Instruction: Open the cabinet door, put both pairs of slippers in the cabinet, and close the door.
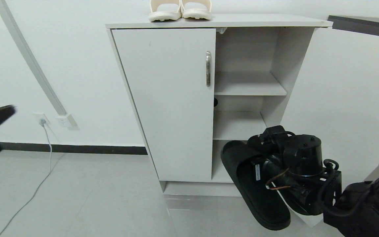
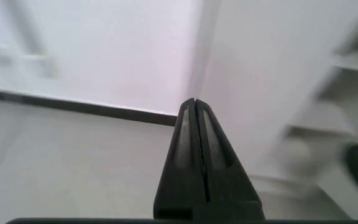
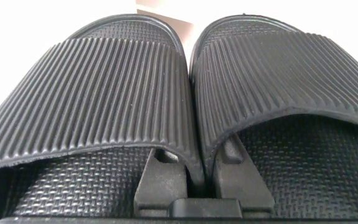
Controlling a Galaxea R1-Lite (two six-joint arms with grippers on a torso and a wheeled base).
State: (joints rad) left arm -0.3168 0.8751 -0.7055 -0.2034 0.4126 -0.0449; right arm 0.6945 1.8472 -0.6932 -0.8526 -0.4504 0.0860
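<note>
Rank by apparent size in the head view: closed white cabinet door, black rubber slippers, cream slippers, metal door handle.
Largest first:
closed white cabinet door
black rubber slippers, enlarged by nearness to the camera
cream slippers, partly cut off at top
metal door handle

Wall socket (image 1: 40, 118) with plugged-in grey cable (image 1: 43, 179); black baseboard (image 1: 77, 148).

One slipper pair (image 1: 180, 10) lies on the cabinet (image 1: 163, 98); the other pair (image 1: 252, 187) hangs in the right claw (image 3: 199, 179), before its shelves.
</note>
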